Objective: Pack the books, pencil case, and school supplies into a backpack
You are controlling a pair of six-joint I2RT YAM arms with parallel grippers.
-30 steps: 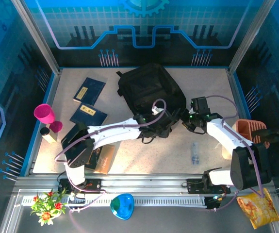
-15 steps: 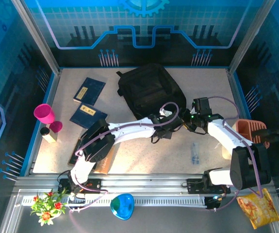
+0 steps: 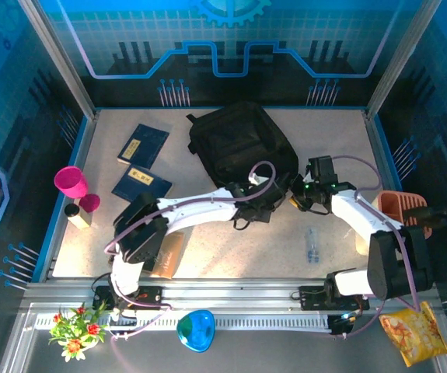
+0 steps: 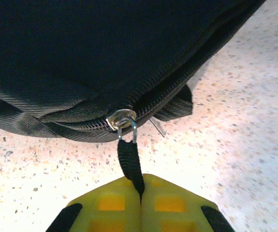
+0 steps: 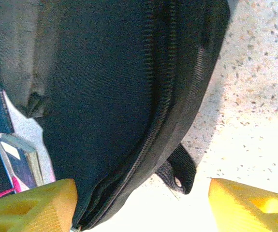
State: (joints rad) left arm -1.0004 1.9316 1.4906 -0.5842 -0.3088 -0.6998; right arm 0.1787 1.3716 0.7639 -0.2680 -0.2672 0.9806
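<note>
- Zipper pull (image 4: 129, 162), a black fabric strap, hangs from a metal ring (image 4: 121, 119) just ahead of my left pincer (image 4: 140, 200). It runs down into the seam between my two yellow fingers, which are pressed together on it.
- The backpack (image 4: 105, 58) lies ahead of that pincer, with its zipped edge on the speckled table (image 4: 235, 145). The ring sits right at that edge.
- From above, my left pincer (image 3: 256, 206) is at the near edge of the backpack (image 3: 239, 144). My right pincer (image 3: 297, 198) is just to its right, at the bag's near right corner.
- My right pincer (image 5: 139, 208) has its yellow fingers wide apart and clamps nothing.
- Ahead of the right pincer, the backpack (image 5: 95, 96) covers the left and middle, its zipper line running away from me.
- A small black webbing loop (image 5: 180, 171) sticks out of the bag's edge, just ahead and between my fingers.
- I cannot tell whether the finger beside the bag touches it.
- One navy book (image 3: 143, 145) and a second navy book (image 3: 141, 184) lie flat, well to the left of my left pincer.
- The black-and-tan book (image 3: 167, 252) lies nearer my bases, partly under my left arm.
</note>
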